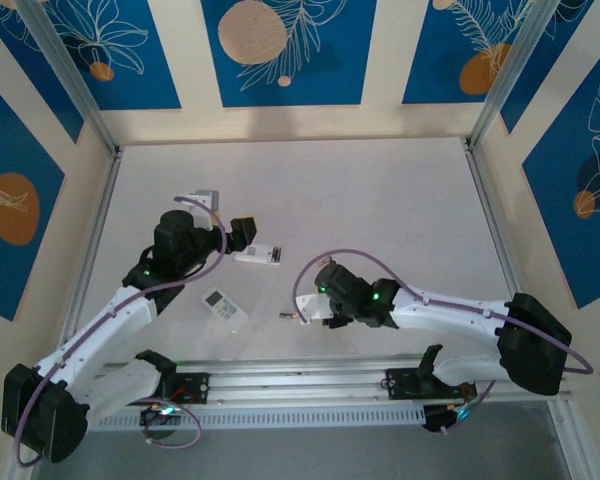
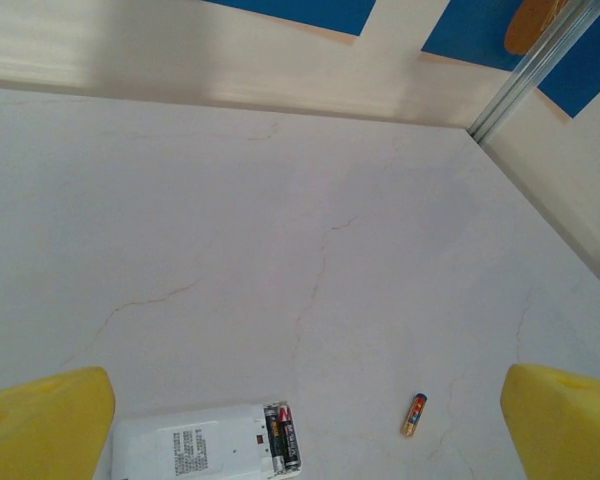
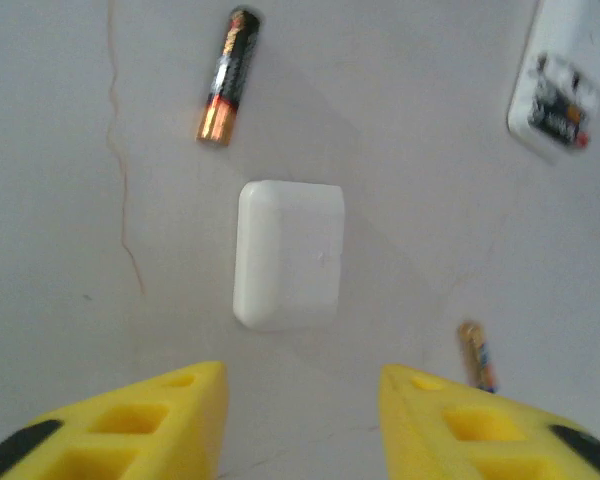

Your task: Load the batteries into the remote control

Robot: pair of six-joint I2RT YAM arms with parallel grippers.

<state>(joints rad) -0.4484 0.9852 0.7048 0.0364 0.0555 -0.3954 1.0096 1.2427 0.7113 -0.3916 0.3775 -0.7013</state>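
A white remote (image 2: 190, 445) lies face down with its battery bay uncovered; two dark batteries (image 2: 282, 437) sit inside. My left gripper (image 2: 305, 400) hovers open high above the table; in the top view it (image 1: 245, 238) is beside the remote (image 1: 257, 256). A coppery loose battery (image 2: 413, 414) rests to the remote's right. My right gripper (image 3: 300, 385) is open and low over the table, just short of a white battery cover (image 3: 288, 254). A dark and copper battery (image 3: 227, 76) lies beyond the cover, and another battery (image 3: 476, 356) rests by the right finger (image 3: 480, 430).
A second white remote (image 1: 225, 309) lies face up near the left arm's forearm. A small white and grey wrist camera sits behind the left gripper. Aluminium rails (image 1: 490, 225) and patterned walls border the pale table (image 1: 380, 200).
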